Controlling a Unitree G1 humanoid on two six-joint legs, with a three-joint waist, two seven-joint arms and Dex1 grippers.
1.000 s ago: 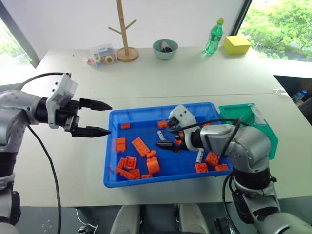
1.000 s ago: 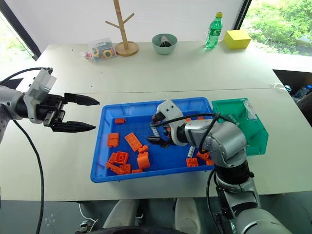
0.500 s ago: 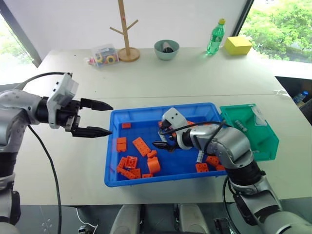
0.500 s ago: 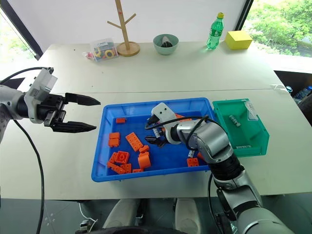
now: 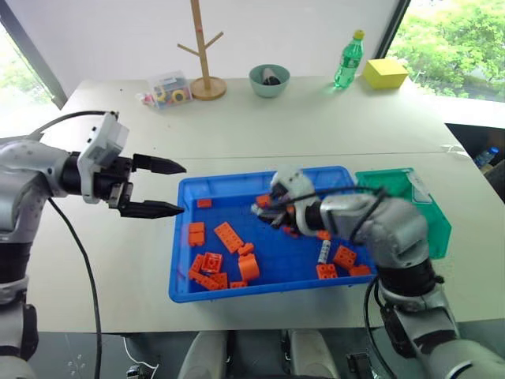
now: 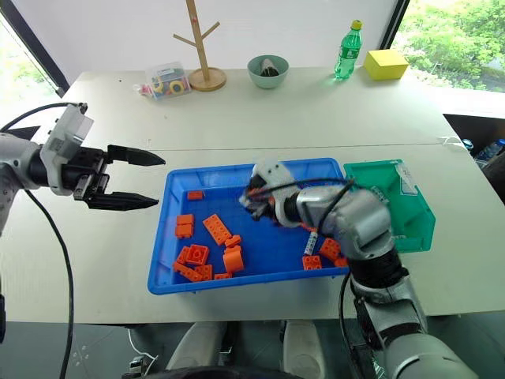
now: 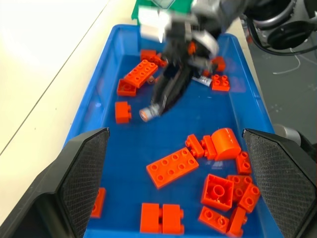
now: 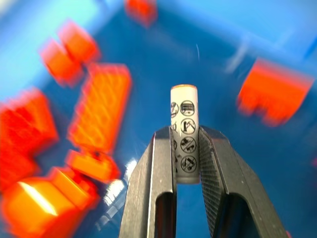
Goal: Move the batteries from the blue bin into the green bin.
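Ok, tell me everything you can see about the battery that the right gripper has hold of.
The battery is a small silver-white cylinder printed with a column of round black symbols, its far end cap flat. It is pinched between the two black fingers of the right gripper, lying along them and sticking out past their tips. It hangs lifted above the floor of the blue bin, over the scattered orange bricks. Nothing but the fingers touches it.

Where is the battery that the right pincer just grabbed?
The battery is clamped in the right pincer, lifted above the blue bin near its far side, over the orange bricks.
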